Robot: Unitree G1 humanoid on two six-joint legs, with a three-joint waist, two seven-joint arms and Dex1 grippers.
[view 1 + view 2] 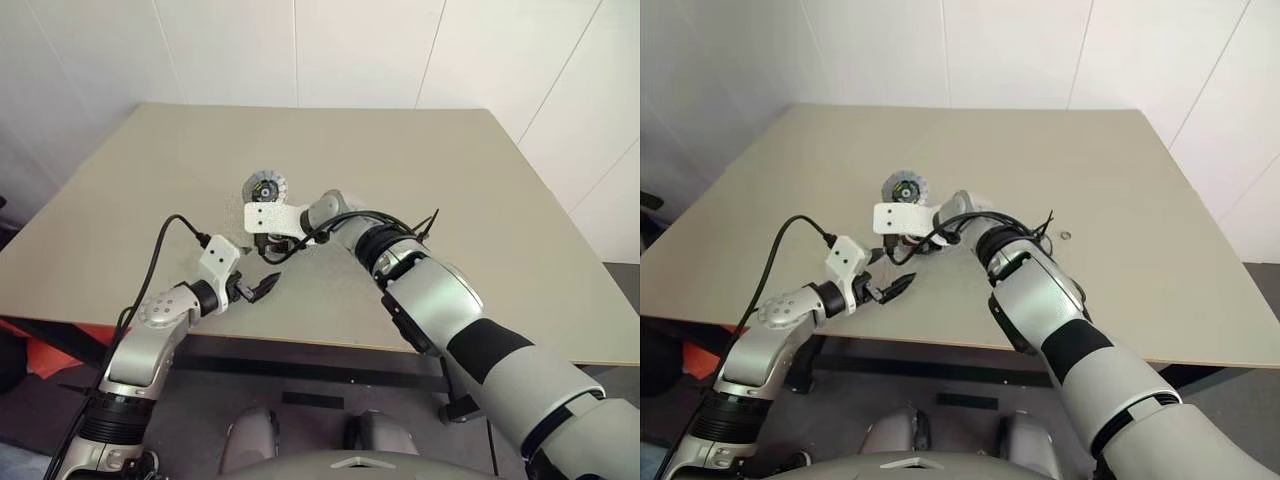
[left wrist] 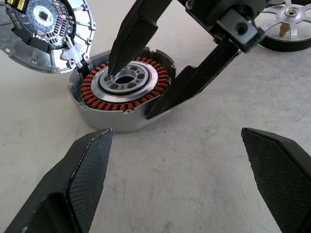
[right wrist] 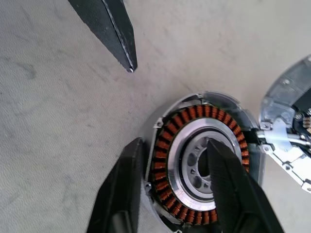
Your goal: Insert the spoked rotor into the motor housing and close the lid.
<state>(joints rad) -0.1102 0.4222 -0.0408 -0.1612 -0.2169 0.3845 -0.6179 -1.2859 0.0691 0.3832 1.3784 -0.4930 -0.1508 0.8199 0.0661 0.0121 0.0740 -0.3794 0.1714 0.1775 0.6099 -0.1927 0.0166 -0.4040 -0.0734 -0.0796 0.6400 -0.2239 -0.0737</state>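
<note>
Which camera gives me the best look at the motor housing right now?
The left wrist view: the whole motor housing shows, copper windings, silver centre and outer wall, with the right gripper straddling its wall. The right wrist view shows it close from above, partly covered. The head views hide it behind the right hand.

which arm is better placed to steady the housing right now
Right: the right gripper already straddles the motor housing wall, one finger in its centre, one outside. The left gripper hangs open short of it.
</note>
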